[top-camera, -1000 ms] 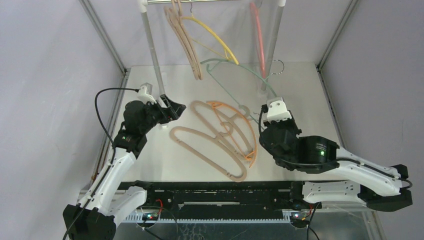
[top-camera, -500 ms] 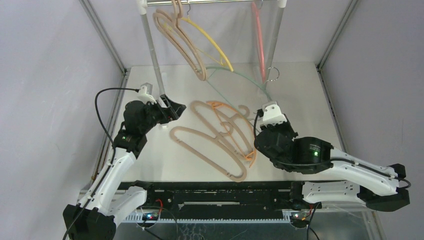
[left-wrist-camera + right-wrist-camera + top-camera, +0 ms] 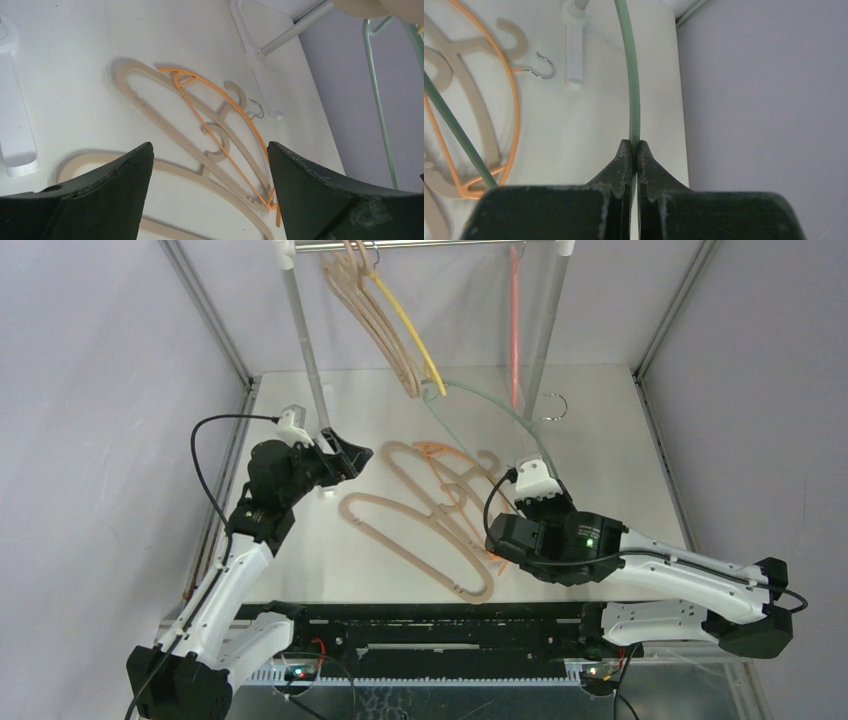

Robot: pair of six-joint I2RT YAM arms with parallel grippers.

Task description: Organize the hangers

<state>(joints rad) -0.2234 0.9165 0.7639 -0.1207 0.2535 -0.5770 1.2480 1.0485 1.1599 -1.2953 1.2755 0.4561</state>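
Observation:
My right gripper (image 3: 543,464) is shut on the thin green hanger (image 3: 490,401) and holds it above the table. In the right wrist view the green bar (image 3: 631,75) runs straight up from the closed fingertips (image 3: 626,156). My left gripper (image 3: 356,454) is open and empty beside the left post, and in its wrist view (image 3: 210,150) it looks down on the pile. Two beige hangers (image 3: 420,532) and an orange hanger (image 3: 486,483) lie tangled on the table. Beige hangers (image 3: 375,320), a yellow one (image 3: 410,325) and a pink one (image 3: 516,320) hang on the rail.
The rail frame's left post (image 3: 303,340) and right post (image 3: 545,330) stand on the table with white feet (image 3: 574,55). A small metal hook (image 3: 553,406) shows near the right post. Purple walls close in both sides.
My right arm has moved down and toward the near edge with the green hanger in it. The hangers on the rail have swung. The left arm has not moved.

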